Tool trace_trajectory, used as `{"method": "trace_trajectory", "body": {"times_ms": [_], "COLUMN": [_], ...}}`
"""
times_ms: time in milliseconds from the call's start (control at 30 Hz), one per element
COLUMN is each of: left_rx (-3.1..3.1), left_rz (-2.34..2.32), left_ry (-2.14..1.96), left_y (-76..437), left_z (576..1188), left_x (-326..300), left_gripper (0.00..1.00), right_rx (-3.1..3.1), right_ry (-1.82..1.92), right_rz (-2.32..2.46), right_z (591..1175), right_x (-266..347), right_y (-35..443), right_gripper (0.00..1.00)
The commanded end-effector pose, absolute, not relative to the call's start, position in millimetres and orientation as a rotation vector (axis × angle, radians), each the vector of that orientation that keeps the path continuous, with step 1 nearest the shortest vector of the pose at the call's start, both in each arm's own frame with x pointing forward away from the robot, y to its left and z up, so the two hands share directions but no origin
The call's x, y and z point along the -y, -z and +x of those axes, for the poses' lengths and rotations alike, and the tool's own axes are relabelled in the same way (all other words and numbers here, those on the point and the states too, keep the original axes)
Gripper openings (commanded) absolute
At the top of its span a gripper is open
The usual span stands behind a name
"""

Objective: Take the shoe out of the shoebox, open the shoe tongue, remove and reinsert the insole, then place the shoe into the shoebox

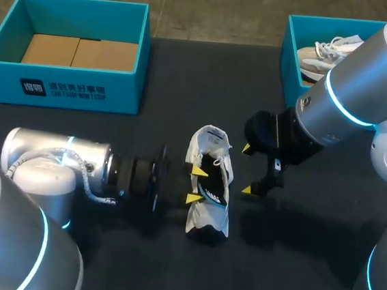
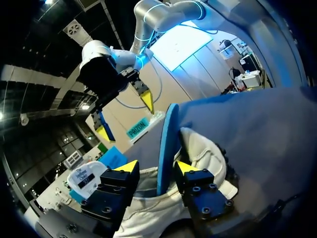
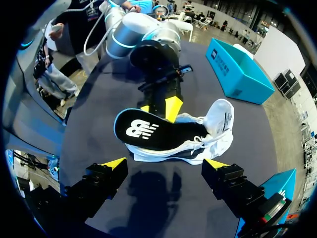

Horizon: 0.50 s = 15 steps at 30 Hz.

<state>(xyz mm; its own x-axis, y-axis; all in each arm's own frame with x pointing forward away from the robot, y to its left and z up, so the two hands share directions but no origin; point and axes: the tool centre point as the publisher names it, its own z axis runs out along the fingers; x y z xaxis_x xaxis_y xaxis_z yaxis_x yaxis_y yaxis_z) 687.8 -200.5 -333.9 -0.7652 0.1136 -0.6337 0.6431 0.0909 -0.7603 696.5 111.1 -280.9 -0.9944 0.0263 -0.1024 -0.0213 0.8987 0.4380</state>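
The dark table [image 1: 186,82] carries an open teal shoebox [image 1: 83,83] at its far left and a second teal box [image 1: 292,55] at its far right, with pale sneakers [image 1: 326,53] inside. The white shoe [image 1: 206,222] lies on the table between the arms, its insole [image 3: 143,131] half out and tilted on edge. The left gripper [image 1: 195,184] stands spread with the insole between its fingers, not clamped. The right gripper [image 1: 247,169] hangs agape and empty just beside the shoe.

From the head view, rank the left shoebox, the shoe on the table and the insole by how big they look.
1. Left shoebox, clearly the largest.
2. Shoe.
3. Insole, which looks the smallest. It is seen at an angle and sits partly inside the shoe, so its full size is uncertain.
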Motion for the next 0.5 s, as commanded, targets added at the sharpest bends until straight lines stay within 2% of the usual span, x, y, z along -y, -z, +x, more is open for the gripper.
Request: {"method": "trace_trajectory", "body": {"times_ms": [33,67,133,200,233,500], "left_rx": [-1.969,-1.977,-1.98,-1.984,-1.985,-1.986], "left_rz": [0.746,0.75,0.751,0.751,0.749,0.788], "left_ry": [1.716,1.718,1.72,1.721,1.724,1.702], "left_y": [331.4,332.8,334.7,336.4,336.6,341.1], "left_z": [678.2,677.1,675.2,675.0,674.7,679.9], "left_x": [198.5,199.6,202.0,204.0,205.3,208.2], "left_gripper": [0.48,0.47,0.38,0.15,0.0,0.0], "right_rx": [-2.956,-2.956,-2.956,-2.956,-2.956,-2.956], "right_ry": [-0.683,-0.683,-0.683,-0.683,-0.683,-0.683], "right_rz": [0.004,0.004,0.004,0.004,0.004,0.004], "right_z": [695.6,695.6,695.6,695.6,695.6,695.6], "right_x": [-111.4,-111.4,-111.4,-111.4,-111.4,-111.4], "right_y": [281.9,281.9,281.9,281.9,281.9,281.9], "right_gripper": [1.0,1.0,1.0,1.0,1.0,1.0]}}
